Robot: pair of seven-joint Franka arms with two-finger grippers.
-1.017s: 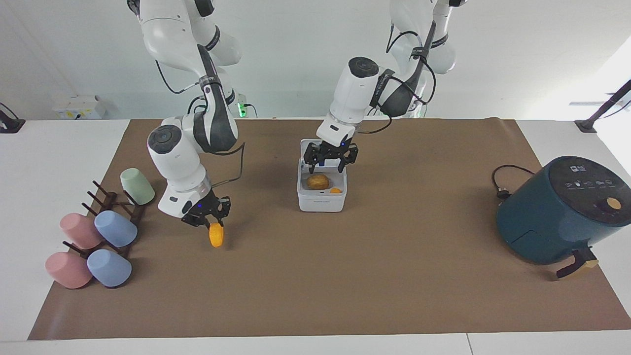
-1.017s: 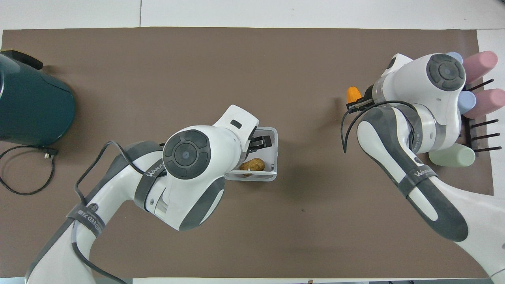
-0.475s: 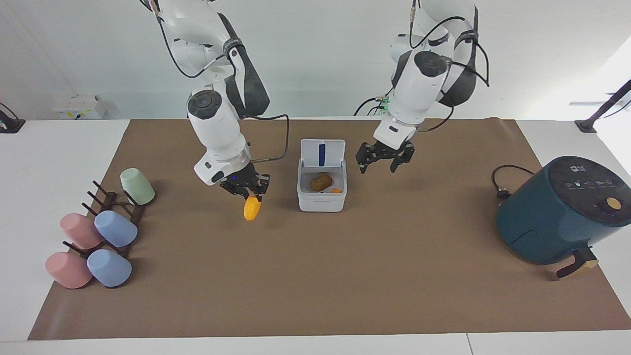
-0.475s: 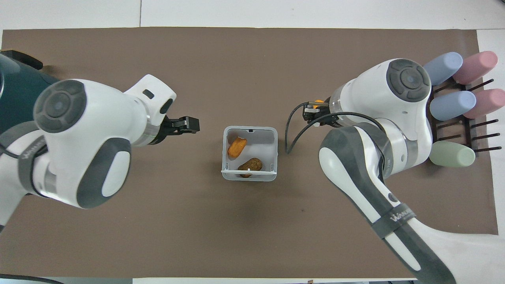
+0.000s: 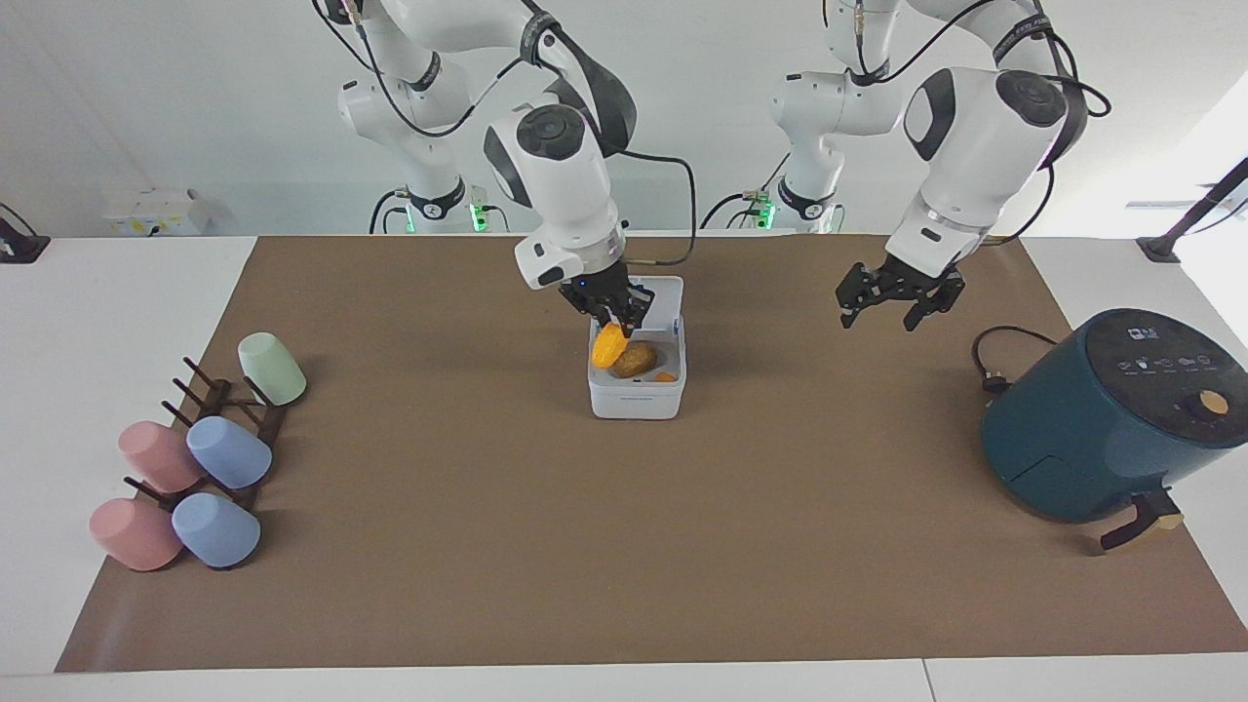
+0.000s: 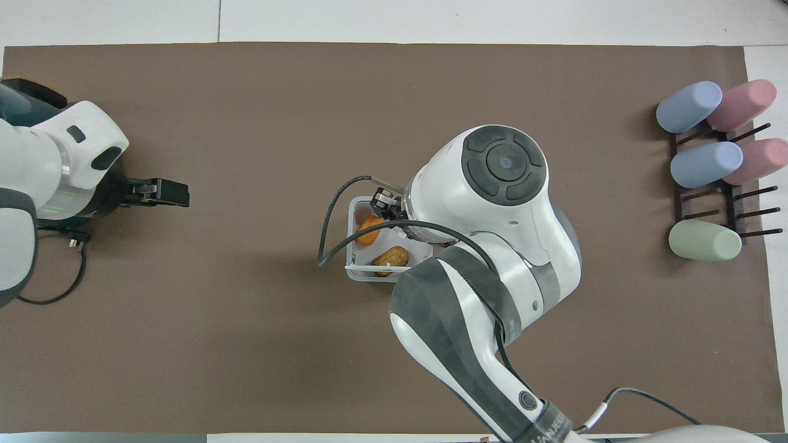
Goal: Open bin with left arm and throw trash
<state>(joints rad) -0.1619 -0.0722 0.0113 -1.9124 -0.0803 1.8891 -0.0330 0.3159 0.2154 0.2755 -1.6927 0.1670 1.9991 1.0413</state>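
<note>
The white bin (image 5: 636,398) stands mid-mat with its lid (image 5: 667,294) raised on the side nearer the robots. Inside lie a golden-brown potato-like piece of trash (image 5: 635,360) (image 6: 391,256) and a small orange piece (image 5: 665,376) (image 6: 369,228). My right gripper (image 5: 614,319) (image 6: 383,205) hangs over the bin (image 6: 352,271), shut on another orange piece of trash (image 5: 608,344) that dangles just above the rim. In the overhead view the right arm hides that held piece. The left gripper (image 5: 882,312) (image 6: 173,192) is open and holds nothing, raised over the mat between bin and air fryer.
A dark teal air fryer (image 5: 1111,414) (image 6: 18,101) with its cord (image 5: 994,366) stands at the left arm's end. Several pastel cups (image 5: 229,450) (image 6: 705,167) rest on a dark rack (image 5: 226,400) at the right arm's end.
The right gripper has carried the orange piece from over the mat near the cups to over the bin. The left gripper has drawn away from the bin toward the air fryer.
</note>
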